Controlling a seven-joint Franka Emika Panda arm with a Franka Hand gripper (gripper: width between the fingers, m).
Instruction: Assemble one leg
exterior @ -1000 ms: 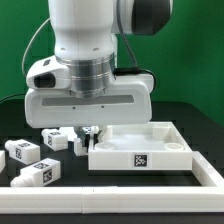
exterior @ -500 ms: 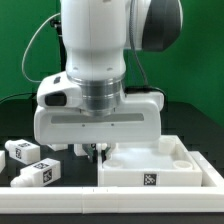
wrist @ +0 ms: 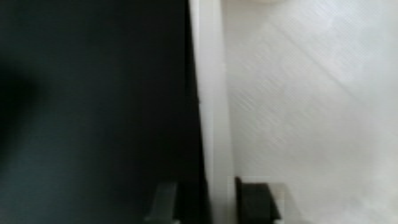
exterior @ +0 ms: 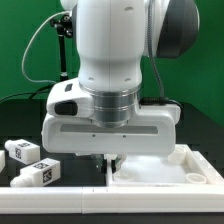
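Observation:
My gripper (exterior: 112,160) hangs low over the table and is shut on the near-left wall of the large white tray (exterior: 165,172). In the wrist view the tray's white rim (wrist: 210,100) runs straight between my two dark fingers (wrist: 260,200), with my gripper (wrist: 215,202) closed across it. Two legs, small white blocks with black-and-white tags, lie on the black table at the exterior view's left: one leg (exterior: 20,151) farther back and one leg (exterior: 38,173) nearer. Any other legs are hidden behind the arm.
A long white bar (exterior: 60,191) runs along the table's front edge. The arm's wide white hand body (exterior: 110,125) blocks the middle of the exterior view. A green backdrop and black cables (exterior: 45,45) stand behind.
The arm has moved to the exterior view's right with the tray held in the gripper. The legs that lay beside the tray are now hidden behind the hand.

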